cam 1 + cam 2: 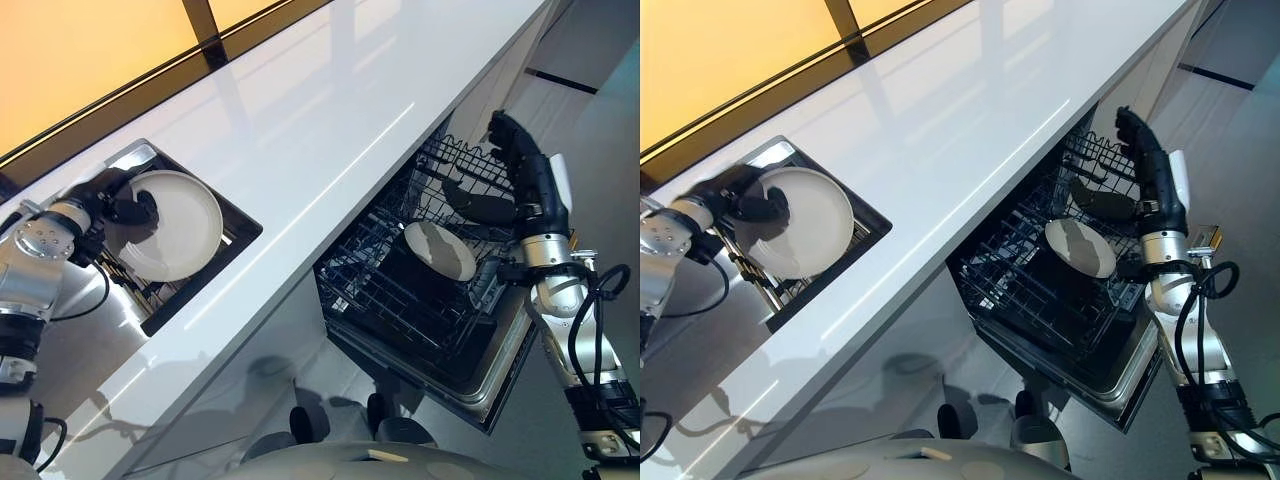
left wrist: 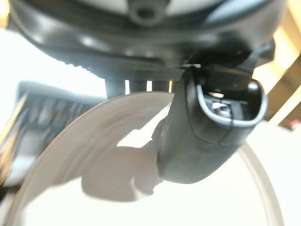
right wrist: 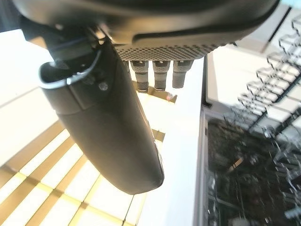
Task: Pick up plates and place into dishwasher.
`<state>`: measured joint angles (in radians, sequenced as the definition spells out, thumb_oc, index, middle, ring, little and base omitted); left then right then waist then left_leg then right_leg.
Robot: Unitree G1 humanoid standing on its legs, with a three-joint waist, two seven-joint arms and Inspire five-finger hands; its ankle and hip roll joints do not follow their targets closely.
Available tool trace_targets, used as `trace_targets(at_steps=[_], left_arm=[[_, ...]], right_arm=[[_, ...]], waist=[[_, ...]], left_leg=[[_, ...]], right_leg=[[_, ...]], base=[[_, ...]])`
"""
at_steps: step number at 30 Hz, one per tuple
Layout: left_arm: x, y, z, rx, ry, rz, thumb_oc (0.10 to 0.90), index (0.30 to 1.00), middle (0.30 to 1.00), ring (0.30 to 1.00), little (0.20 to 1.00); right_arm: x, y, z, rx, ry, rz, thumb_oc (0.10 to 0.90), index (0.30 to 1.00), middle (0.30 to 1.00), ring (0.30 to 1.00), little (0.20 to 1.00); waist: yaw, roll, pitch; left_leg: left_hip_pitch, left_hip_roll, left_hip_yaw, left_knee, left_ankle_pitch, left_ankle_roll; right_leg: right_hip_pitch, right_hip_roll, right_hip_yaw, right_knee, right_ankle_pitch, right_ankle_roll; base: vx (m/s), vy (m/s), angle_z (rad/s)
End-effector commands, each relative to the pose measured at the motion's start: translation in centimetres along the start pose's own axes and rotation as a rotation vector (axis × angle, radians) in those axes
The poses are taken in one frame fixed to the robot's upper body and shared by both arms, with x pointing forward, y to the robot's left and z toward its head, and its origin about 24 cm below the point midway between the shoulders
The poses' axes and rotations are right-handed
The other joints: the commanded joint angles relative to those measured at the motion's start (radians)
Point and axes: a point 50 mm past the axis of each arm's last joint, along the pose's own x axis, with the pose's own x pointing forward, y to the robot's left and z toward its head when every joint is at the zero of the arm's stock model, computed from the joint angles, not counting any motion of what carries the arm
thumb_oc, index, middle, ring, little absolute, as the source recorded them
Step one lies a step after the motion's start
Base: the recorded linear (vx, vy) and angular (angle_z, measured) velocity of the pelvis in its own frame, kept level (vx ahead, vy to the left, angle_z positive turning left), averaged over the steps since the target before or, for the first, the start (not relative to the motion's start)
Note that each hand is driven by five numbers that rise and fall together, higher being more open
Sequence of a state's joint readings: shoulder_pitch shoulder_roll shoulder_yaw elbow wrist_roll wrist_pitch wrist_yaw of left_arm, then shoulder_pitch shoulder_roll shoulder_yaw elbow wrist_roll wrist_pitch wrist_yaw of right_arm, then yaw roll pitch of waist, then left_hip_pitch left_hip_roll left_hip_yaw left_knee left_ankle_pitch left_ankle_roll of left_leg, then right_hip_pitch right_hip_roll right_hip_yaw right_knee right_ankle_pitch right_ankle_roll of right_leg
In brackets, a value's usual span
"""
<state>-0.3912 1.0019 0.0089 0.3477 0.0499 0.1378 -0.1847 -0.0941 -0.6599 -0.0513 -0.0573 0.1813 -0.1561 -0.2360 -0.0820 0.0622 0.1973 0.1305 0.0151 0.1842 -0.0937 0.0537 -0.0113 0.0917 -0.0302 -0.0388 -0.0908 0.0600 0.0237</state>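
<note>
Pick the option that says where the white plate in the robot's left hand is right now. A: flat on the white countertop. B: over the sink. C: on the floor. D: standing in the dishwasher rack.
B: the left robot hand grips the white plate over the sink, apart from the dishwasher rack.

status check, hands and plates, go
Left hand shut on white plate over sink. Right hand open above dishwasher rack. One plate racked.
</note>
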Motion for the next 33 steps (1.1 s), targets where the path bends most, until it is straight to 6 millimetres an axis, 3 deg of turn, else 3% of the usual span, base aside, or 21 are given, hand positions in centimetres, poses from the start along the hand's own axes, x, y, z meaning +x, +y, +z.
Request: trace_targets(at_steps=[1,12,22,33], left_arm=[[-2.4,9.6,5.0,0.152,-0.233,0.449,0.100,0.300,0.300,0.300,0.200],[-6.2,10.4,8.0,0.209,-0.542,0.834,0.100,0.300,0.300,0.300,0.200],[-9.3,8.5,11.1,0.062,-0.905,1.055,0.100,0.300,0.300,0.300,0.200],[-9.3,5.1,16.0,-0.151,-1.196,1.095,0.100,0.300,0.300,0.300,0.200]], right_arm=[[2.4,-3.3,8.3,-0.009,-0.452,-0.143,0.800,0.900,0.900,0.900,0.900],[1.6,-3.2,8.8,-0.007,-0.515,-0.125,0.800,0.900,0.900,0.900,0.900],[1.8,-1.5,10.6,0.146,-0.571,0.036,0.800,0.900,0.900,0.900,0.900],[2.8,5.3,12.4,0.616,-0.504,0.421,0.800,0.900,0.900,0.900,0.900]], waist=[[0.002,0.013,-0.083],[0.020,-0.010,-0.104],[0.029,-0.029,-0.121],[0.029,-0.044,-0.134]], left_leg=[[0.023,-0.096,-0.065,0.010,-0.115,0.056],[0.022,-0.091,-0.074,0.006,-0.113,0.046],[0.019,-0.081,-0.073,0.006,-0.113,0.032],[0.023,-0.074,-0.077,0.006,-0.108,0.022]], right_leg=[[-0.002,0.053,-0.057,0.089,-0.109,0.050],[0.009,0.050,-0.079,0.083,-0.113,0.045],[0.016,0.042,-0.110,0.086,-0.120,0.040],[0.029,0.036,-0.132,0.089,-0.123,0.036]], base=[[0.00,0.000,0.00],[0.00,-0.006,0.01],[-0.02,-0.013,0.07],[-0.03,-0.011,0.09]])
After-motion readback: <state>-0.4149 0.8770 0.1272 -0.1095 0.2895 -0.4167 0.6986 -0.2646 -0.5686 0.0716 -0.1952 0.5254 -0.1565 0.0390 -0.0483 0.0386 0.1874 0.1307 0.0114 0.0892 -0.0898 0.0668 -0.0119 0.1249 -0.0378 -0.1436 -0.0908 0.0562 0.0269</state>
